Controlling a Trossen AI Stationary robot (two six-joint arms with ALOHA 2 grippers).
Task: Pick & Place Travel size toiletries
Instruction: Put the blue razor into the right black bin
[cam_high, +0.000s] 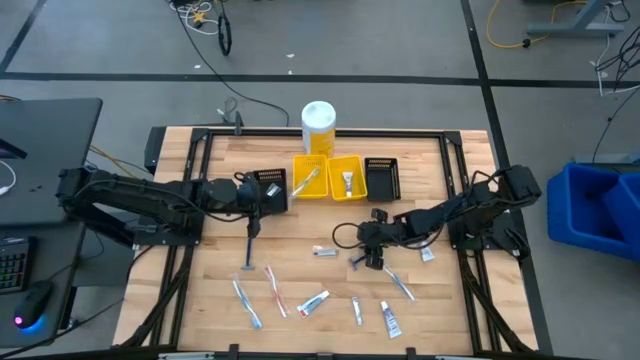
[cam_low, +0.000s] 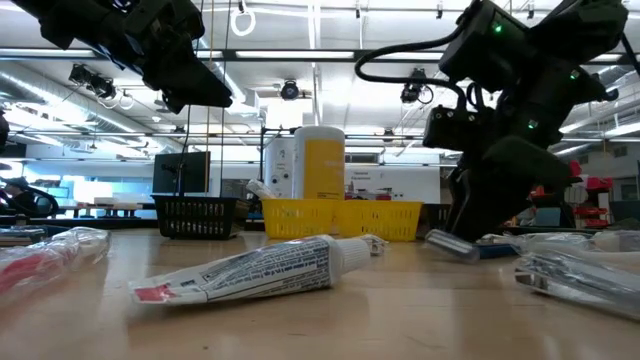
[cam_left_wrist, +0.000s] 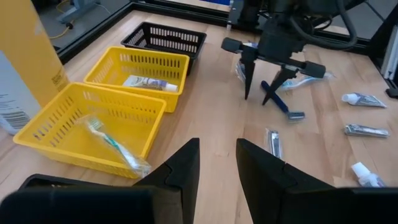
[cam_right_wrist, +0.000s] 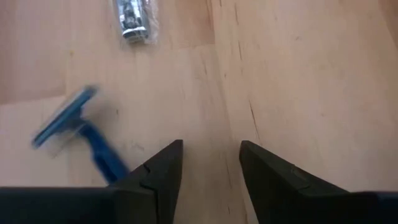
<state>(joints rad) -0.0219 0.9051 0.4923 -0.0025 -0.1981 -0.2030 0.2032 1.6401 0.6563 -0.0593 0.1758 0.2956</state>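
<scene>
High view: two yellow bins (cam_high: 329, 176) upper centre hold one toiletry each; some ten toiletries (cam_high: 313, 302) remain lower centre. Right gripper (cam_high: 370, 252) spread over blue razor (cam_high: 357, 262); left gripper (cam_high: 254, 214) parted, empty.

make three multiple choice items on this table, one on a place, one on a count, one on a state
1. Where does the blue razor lie?
A. in a yellow bin
B. on the table by the right pincer
C. in the black bin

2. How many yellow bins stand side by side?
A. one
B. two
C. four

3. How does the right pincer stand?
A. open, holding nothing
B. shut on a toothbrush
C. shut on a tube

Key: 1 B, the razor rests on the bare wood beside the fingertips; 2 B, the high view shows two yellow bins next to the black bin; 3 A, the right wrist view shows a clear gap between the fingers with only wood in it.
</scene>
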